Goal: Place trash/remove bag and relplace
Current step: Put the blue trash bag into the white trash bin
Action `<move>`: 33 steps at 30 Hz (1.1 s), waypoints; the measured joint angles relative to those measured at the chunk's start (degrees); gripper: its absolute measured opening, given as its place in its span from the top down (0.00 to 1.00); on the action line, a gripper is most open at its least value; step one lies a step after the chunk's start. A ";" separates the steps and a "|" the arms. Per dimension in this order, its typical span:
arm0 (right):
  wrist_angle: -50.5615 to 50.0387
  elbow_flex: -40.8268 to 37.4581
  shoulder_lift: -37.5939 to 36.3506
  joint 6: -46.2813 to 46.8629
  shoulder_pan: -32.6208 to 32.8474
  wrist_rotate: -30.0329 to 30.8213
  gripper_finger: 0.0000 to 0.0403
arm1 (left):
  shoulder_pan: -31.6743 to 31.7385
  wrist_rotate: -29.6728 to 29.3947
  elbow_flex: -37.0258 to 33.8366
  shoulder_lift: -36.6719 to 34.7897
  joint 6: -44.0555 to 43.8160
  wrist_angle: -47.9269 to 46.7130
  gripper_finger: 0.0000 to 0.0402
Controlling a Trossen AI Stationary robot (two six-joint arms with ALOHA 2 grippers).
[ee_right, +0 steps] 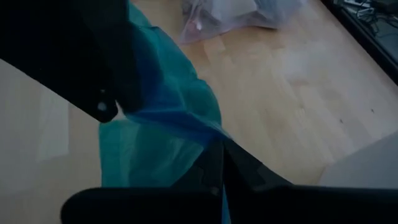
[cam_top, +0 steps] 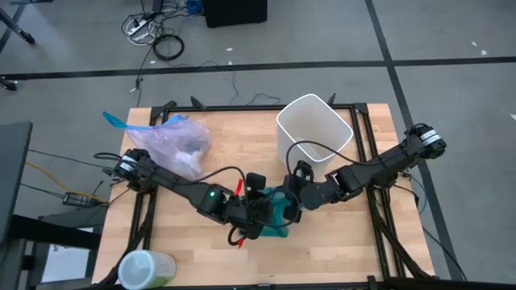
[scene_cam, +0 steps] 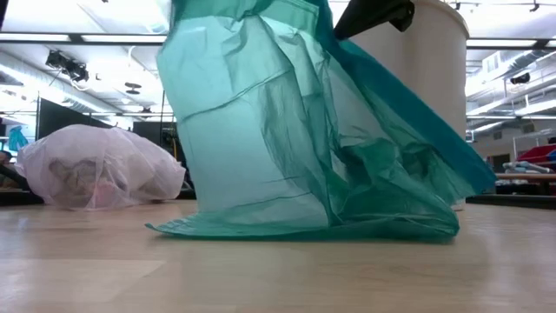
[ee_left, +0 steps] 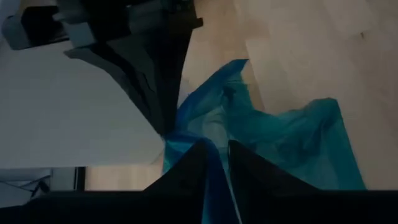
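A teal-green plastic bag [cam_top: 278, 216] hangs at the table's middle between my two grippers. My left gripper [ee_left: 217, 149] comes at it from the left and my right gripper [ee_right: 221, 146] from the right, the left part open at its top, the right shut on it. The pale pink-lavender bag [cam_top: 173, 143] lies full on its side at the far left, its blue rim [cam_top: 115, 121] sticking out past the table edge. Dim shapes of trash [scene_cam: 82, 174] show through its thin wall. The white bin [cam_top: 314, 127] stands open at the far right, with no liner in it. My left gripper has a gathered blue-teal fold at the teal bag's top [ee_left: 219, 180] between its two part-open fingers, slanting down from the table's left. The bag hangs below, its lower end [scene_cam: 304, 228] on the table. My right gripper pinches the same bag's top edge [ee_right: 202, 132] between its shut fingers, slanting down from the table's right, close to my left gripper. The plastic spreads slack below the hold.
A whitish tub stands at the near left corner. Bare wood lies between the full bag and the teal bag and along the near edge. Cables [cam_top: 157, 36] lie on the floor beyond the far edge.
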 joint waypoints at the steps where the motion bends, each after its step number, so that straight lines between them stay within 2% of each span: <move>1: -0.04 0.00 0.01 0.04 -0.01 -0.09 1.00 | 0.13 0.04 0.00 0.00 -0.02 0.00 0.79; 4: -0.43 0.00 -0.01 0.87 -0.01 -0.09 1.00 | 0.22 0.04 0.00 -0.07 -1.11 -0.97 0.75; 10: -2.05 0.00 -0.01 2.11 -0.04 -0.09 1.00 | -0.18 0.96 0.00 -0.33 -8.62 -8.29 0.67; 16: -2.05 0.00 -0.01 2.46 -0.83 -0.47 1.00 | -0.37 2.36 0.00 -0.35 -12.93 -8.29 0.62; 21: -1.27 0.02 -0.01 0.44 -0.81 -5.63 0.99 | 0.04 2.34 0.00 -0.39 -13.14 -7.06 0.62; 24: 0.20 0.02 -0.01 -0.87 -0.61 -9.27 0.94 | 0.57 2.27 0.00 -0.39 -13.16 -7.08 0.62; 29: 4.99 0.02 -0.01 -3.18 -0.31 -9.82 0.80 | 0.53 2.13 0.00 -0.39 -13.16 -7.07 0.62; 33: 4.10 0.02 -0.03 -3.32 -0.39 -9.62 0.71 | 0.55 2.09 0.00 -0.39 -13.13 -7.10 0.62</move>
